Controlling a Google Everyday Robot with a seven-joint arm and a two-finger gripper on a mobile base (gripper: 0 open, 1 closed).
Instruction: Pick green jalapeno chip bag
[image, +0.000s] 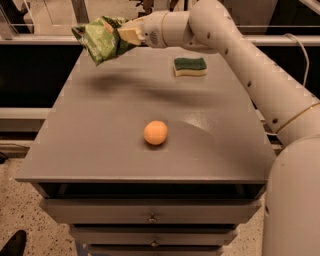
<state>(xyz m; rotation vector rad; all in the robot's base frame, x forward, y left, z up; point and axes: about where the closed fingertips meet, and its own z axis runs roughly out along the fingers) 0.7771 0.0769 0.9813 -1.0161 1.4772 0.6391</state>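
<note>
1 sponge (190, 66), orange (155, 132); gripper (126, 35), bag (101, 40) aloft

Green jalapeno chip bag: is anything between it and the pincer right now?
Nothing visible. The pincer grips the green jalapeno chip bag directly, above the far left corner of the table. The sponge and orange ball lie on the table, well clear.
</note>
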